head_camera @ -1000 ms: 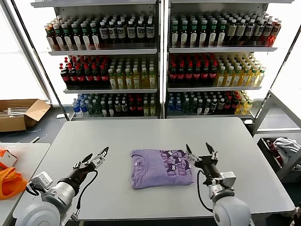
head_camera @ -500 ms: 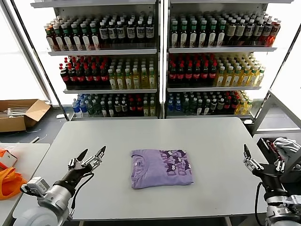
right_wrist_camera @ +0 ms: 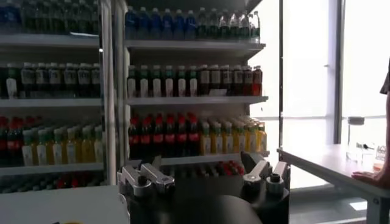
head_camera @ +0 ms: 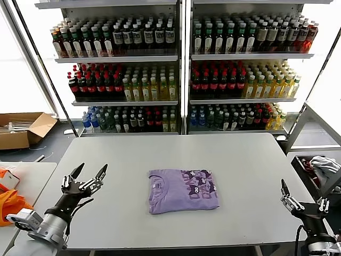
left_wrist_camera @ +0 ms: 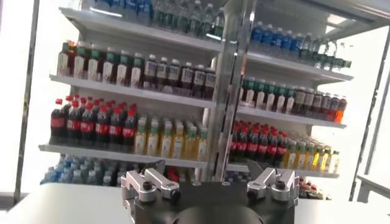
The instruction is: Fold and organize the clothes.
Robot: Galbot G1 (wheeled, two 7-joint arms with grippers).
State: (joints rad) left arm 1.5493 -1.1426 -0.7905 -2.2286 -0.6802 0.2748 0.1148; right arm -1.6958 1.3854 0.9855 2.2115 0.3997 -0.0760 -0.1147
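The lavender T-shirt [head_camera: 183, 190] lies folded in the middle of the grey table [head_camera: 250, 160]. The left gripper [head_camera: 84, 177] and right gripper [head_camera: 302, 198] stand apart from it at the table's sides, both with jaws wide and empty. The folding looks finished; the next move probably needs only a retreat or a final tidy.

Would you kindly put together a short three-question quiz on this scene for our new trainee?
1. True or false: the lavender T-shirt lies folded on the grey table.
2. What does the left gripper hold?
A. the T-shirt
B. a bottle
C. nothing
3. Fill in: the right gripper stands open near the table's ____ edge, clear of the T-shirt.

Key:
1. True. It lies as a neat rectangle, print up.
2. C. Its jaws stand open above the table's left part, apart from the T-shirt.
3. Right.
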